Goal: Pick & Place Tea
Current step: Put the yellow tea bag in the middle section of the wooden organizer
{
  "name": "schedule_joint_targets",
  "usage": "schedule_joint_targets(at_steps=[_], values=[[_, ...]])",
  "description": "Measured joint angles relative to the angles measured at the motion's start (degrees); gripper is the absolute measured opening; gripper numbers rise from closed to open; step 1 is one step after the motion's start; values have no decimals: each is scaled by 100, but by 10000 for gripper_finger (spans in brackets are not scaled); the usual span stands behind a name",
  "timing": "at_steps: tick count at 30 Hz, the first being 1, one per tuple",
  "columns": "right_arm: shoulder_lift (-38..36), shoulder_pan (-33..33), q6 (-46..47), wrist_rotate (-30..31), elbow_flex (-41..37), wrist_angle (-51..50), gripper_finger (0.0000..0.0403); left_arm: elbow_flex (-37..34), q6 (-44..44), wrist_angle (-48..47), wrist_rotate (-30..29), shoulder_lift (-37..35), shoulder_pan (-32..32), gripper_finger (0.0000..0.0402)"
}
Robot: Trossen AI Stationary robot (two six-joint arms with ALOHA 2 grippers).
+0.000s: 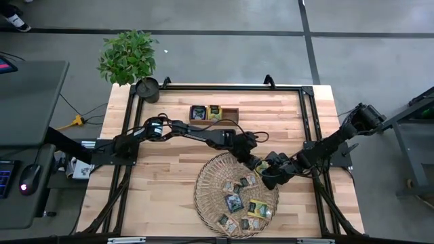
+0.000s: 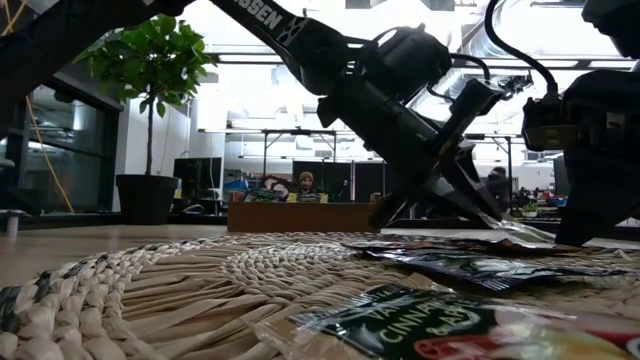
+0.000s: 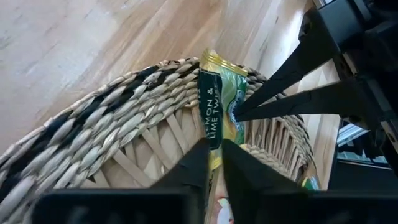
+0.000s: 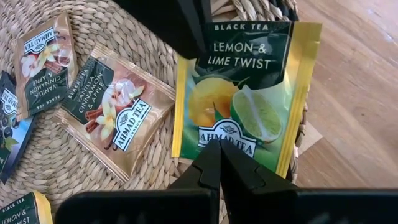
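A green-and-yellow lemon-and-lime tea sachet (image 4: 249, 93) is held over the far right rim of the round woven tray (image 1: 207, 193). My right gripper is shut on it, and my left gripper is still closing on it. My left gripper (image 3: 214, 163) comes from the tray's far left side, and my right gripper (image 4: 219, 155) from the table's right. In the high view they meet at the rim, left gripper (image 1: 254, 161) and right gripper (image 1: 266, 171). Several other sachets (image 4: 115, 112) lie flat on the tray's weave. My left gripper is closing on one edge of the sachet (image 3: 214, 142) between its two fingers, slanting down from the table's far left. The sachet stands edge-on between the fingers. My right gripper pinches the opposite edge, by the brand label (image 4: 227, 138), between its two fingers. It slants down from the table's right. The sachet spans between the two grippers over the tray's rim.
A low wooden box (image 1: 213, 113) holding sachets stands near the table's far edge. A potted plant (image 1: 129, 57) sits at the far left corner. Black frame rails (image 1: 308, 129) run along the table's sides. Bare wood lies left of the tray.
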Motion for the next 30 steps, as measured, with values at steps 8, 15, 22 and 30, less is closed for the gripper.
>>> schedule_joint_targets(at_steps=[8,15,22,30], values=[[-4,-2,0,-80,2,22,0,0,116,-82,-60,0,6,2],[-359,-2,-102,-412,7,35,0,0,116,-175,-52,-2,-1,1],[-1418,-15,-408,-205,7,33,0,0,117,-170,-148,-2,10,0],[-2675,-15,-1214,329,9,17,0,98,964,-291,-29,-7,116,0]])
